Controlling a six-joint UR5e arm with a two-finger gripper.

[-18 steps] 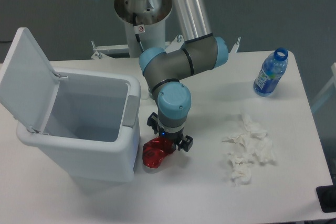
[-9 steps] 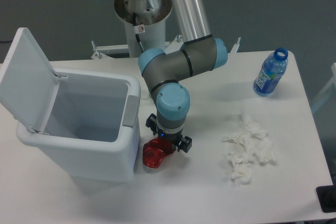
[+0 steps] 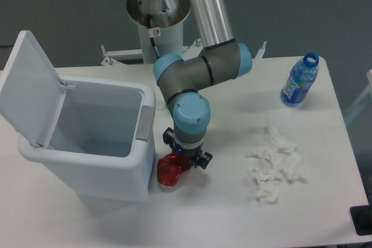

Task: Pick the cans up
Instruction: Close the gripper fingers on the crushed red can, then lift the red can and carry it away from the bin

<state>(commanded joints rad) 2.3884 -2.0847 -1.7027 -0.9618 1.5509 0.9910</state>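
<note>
The red dented can point(image 3: 170, 171) lies on the white table just right of the bin's front corner. My gripper point(image 3: 185, 156) points straight down over the can's upper right part, and its black body covers that end. The blue wrist hides the fingertips, so I cannot tell whether they touch the can or how far apart they stand. The can's lower left half shows past the gripper.
A white bin point(image 3: 87, 137) with its lid tilted open stands at the left, nearly touching the can. Crumpled white tissue wads point(image 3: 273, 164) lie to the right. A clear plastic bottle with a blue label point(image 3: 299, 81) stands at the far right.
The gripper and wrist have barely moved over the can. The can's visible end sits in about the same spot, close to the bin.
</note>
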